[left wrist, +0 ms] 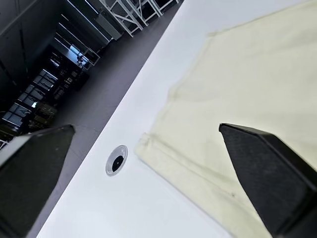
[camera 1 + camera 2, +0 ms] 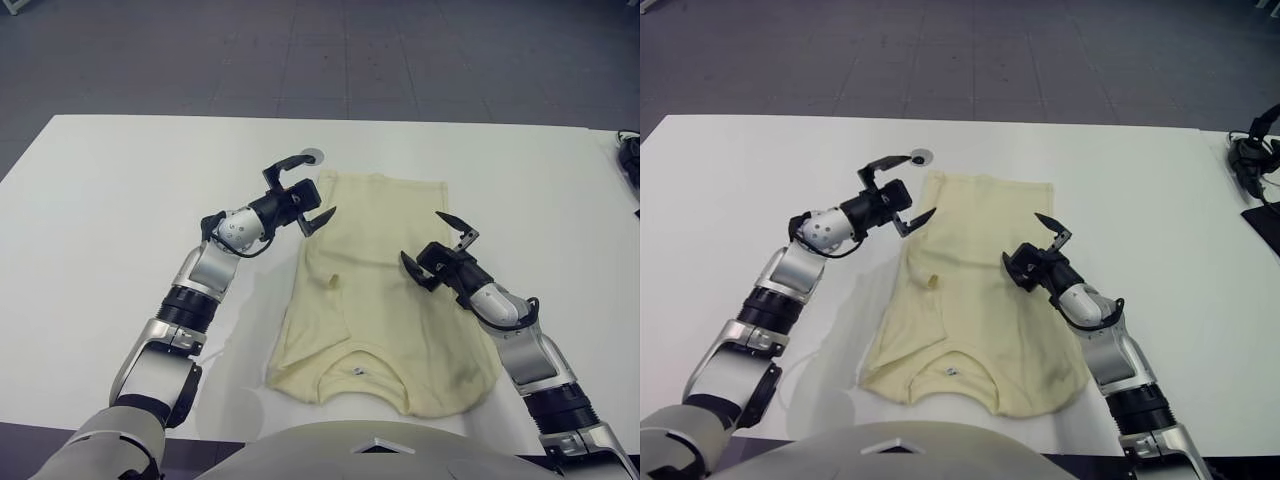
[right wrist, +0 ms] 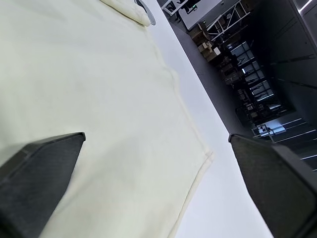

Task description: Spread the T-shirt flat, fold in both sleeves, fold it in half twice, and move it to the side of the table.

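I have the T-shirt [image 2: 380, 290] lying in the middle of the white table [image 2: 120, 180]. Its long axis runs near to far, leaning a little to the right at the far end. The collar [image 2: 357, 368] is at the near end and the straight hem [image 2: 385, 180] at the far end.

The left pincer [image 2: 312, 187] hovers just over the far left corner of the hem, next to the small round cable hole [image 2: 312, 157]. Its fingers are spread wide and hold nothing. The right pincer [image 2: 421, 236] is also wide open and empty. It hangs over the shirt's right edge about halfway along, so the far right corner lies beyond it, farther from me.

For a fold that brings the hem toward the collar, I judge the left arm is already placed and the right arm has the longer reach.

The shirt is pale yellow and soft. It shows as one narrow panel with no sleeve sticking out, so I take the sleeves to be folded in. A small pucker [image 2: 330, 280] sits along the left side, and the near corners bulge slightly.
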You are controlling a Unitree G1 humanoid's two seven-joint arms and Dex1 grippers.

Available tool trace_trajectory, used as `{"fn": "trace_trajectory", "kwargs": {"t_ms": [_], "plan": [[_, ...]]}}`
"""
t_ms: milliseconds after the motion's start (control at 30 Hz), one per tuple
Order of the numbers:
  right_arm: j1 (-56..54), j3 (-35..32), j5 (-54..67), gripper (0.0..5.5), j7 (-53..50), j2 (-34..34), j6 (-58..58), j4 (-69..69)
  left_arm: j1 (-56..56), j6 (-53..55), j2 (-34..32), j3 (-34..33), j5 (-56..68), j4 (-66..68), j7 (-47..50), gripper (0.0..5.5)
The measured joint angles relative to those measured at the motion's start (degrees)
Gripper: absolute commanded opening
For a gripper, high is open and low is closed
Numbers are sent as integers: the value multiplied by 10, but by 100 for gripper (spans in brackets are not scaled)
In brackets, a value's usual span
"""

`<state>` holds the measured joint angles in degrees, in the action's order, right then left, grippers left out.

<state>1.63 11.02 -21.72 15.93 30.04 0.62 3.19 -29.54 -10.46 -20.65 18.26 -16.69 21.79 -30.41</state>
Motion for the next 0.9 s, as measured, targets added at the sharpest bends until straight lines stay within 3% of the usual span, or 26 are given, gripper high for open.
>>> {"fn": "trace_trajectory", "kwargs": {"t_ms": [367,900], "plan": [[-4,5,-3,540,0,3,0,-2,-31,-45,-2,36,-52,122,39,539],[-6,15,-7,540,1,20,0,2,7,-37,-74,22,-44,48,-2,539]]}}
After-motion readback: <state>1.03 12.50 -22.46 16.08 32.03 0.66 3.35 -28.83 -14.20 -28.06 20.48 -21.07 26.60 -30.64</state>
